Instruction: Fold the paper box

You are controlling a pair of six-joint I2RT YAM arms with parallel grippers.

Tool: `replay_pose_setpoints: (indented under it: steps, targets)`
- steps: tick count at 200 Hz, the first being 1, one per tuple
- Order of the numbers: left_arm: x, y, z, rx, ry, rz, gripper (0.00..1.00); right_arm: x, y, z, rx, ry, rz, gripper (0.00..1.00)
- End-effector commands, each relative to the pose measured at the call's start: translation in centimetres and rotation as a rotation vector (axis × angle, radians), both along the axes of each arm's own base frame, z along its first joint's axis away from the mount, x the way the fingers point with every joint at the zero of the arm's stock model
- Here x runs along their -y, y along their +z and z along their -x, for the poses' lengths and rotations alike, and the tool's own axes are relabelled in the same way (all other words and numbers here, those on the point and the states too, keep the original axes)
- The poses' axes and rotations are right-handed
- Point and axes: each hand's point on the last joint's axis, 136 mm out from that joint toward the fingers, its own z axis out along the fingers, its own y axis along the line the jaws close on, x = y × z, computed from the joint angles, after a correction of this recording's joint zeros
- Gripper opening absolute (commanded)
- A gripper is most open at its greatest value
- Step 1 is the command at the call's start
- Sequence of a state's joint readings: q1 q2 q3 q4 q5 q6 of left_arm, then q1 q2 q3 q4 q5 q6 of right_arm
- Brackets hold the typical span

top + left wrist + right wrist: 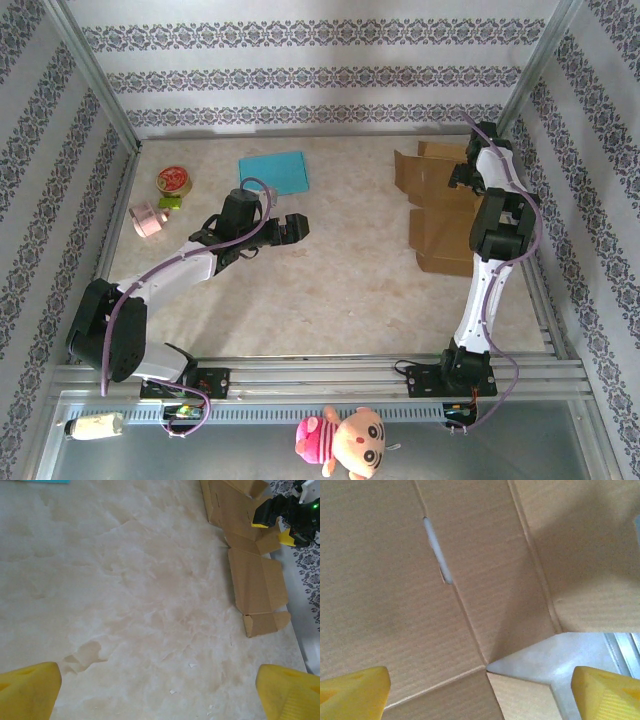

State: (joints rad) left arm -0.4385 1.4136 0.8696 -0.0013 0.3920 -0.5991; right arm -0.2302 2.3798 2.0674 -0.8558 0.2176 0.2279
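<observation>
Left gripper (292,228) sits mid-worktop, jaws wide apart, nothing between them but bare worktop (125,605). Paper box (440,215) is ahead and well right of those jaws: a flat unfolded blank, by the worktop's right edge. Right gripper (462,178) hovers over the blank's far half, jaws apart too, clamped on nothing; a slot (437,550) and crease lines lie just under and ahead of them, a flap corner with bare worktop showing between the fingertips (352,690). Reads as step one: taking hold of the blank to pull it to mid-worktop, no fold made yet. Next you want the right jaws down on a panel edge, then drag the flat blank toward mid-worktop; keep the left gripper where it is. Teal sheet (274,172) beyond the left jaws isn't involved
</observation>
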Motion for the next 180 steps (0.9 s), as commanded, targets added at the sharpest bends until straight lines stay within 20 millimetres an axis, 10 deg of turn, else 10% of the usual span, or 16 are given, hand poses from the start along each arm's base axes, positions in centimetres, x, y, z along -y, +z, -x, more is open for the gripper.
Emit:
replay_pose_setpoints:
  steps: [1, 92, 180]
  targets:
    - [0.1, 1.7, 0.1, 0.034, -0.010, 0.014, 1.00, -0.6, -1.1, 0.8, -0.025, 0.008, -0.087, 0.89]
    - [0.7, 2.4, -1.1, 0.029, -0.001, 0.031, 1.00, -6.4, -0.4, 2.7, 0.131, 0.069, -0.340, 0.10]
    - [-4.7, -0.8, -2.1, -0.127, 0.216, -0.175, 1.00, -23.8, -0.6, 8.2, 0.149, 0.369, -0.551, 0.00]
